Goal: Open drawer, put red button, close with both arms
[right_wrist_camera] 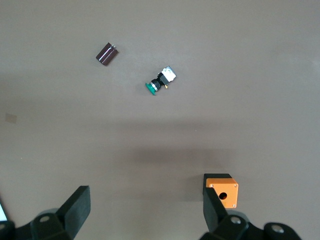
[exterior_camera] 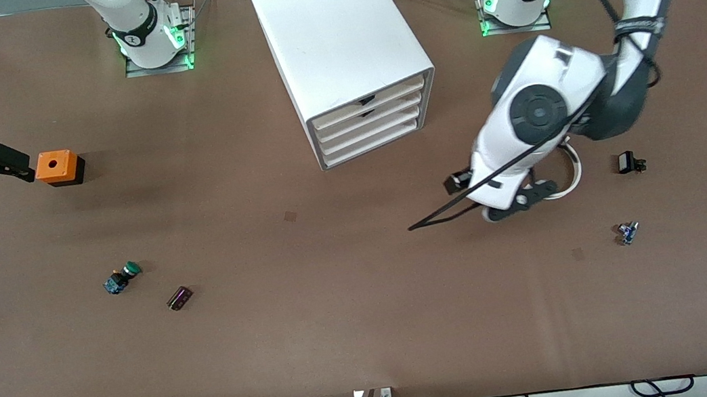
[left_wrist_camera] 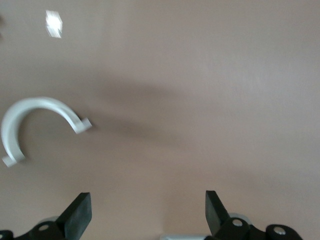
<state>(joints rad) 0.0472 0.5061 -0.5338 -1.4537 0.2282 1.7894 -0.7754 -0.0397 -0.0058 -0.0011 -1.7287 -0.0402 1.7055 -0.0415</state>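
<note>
The white drawer cabinet [exterior_camera: 341, 50] stands at the middle of the table near the robots' bases, and its drawers [exterior_camera: 371, 124] are all shut. No red button shows in any view. My left gripper [exterior_camera: 519, 200] hangs open and empty over bare table beside a white C-shaped ring [exterior_camera: 573, 173]. In the left wrist view the gripper [left_wrist_camera: 147, 215] is spread wide, with the ring [left_wrist_camera: 30, 117] off to one side. My right gripper [exterior_camera: 11, 163] is open and empty over the table at the right arm's end, close beside the orange box. It also shows in the right wrist view [right_wrist_camera: 146, 210].
An orange box with a hole [exterior_camera: 57, 167] [right_wrist_camera: 223, 191] sits by the right gripper. A green-capped button [exterior_camera: 125, 276] [right_wrist_camera: 159, 82] and a dark cylinder [exterior_camera: 179, 298] [right_wrist_camera: 106, 53] lie nearer the front camera. A black part [exterior_camera: 627, 162] and a small blue part [exterior_camera: 628, 232] lie at the left arm's end.
</note>
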